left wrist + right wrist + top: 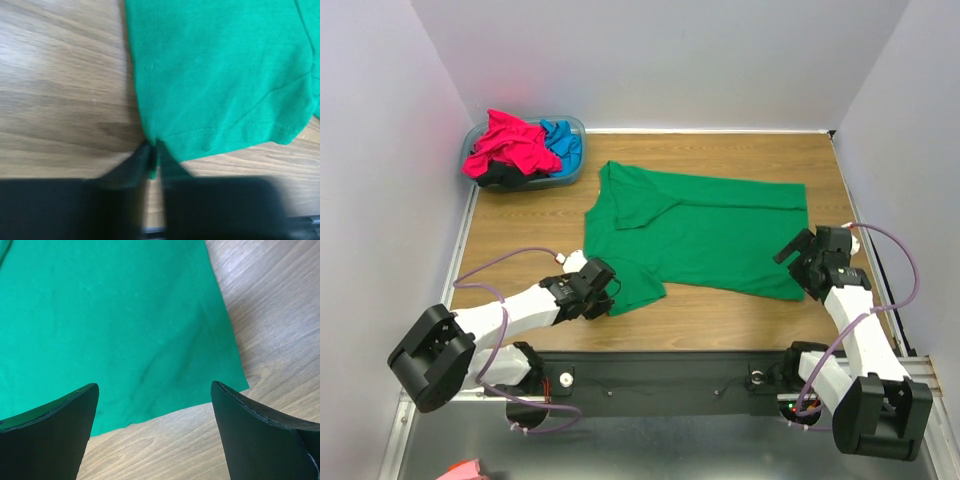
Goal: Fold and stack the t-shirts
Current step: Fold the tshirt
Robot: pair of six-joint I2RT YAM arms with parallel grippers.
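Over the table [520, 225] from the top camera, the green t-shirt [705, 235] lies spread flat mid-table, collar toward my left, one sleeve already doubled over the chest. The other t-shirts [510, 148] wait heaped in the basin [576, 126] at the far-left corner, well clear of the work. My left gripper [605, 292] sits at the near sleeve and my right gripper [798, 250] at the hem's near corner, one at each end of the near edge, placed, I judge, to fold that edge over together. In the left wrist view the fingers are clenched on the sleeve's hem corner – a sliver of green shows pinched between them. In the right wrist view the jaws stand wide apart, grasping nothing, hovering over the hem corner [240, 382] – ready to take it.
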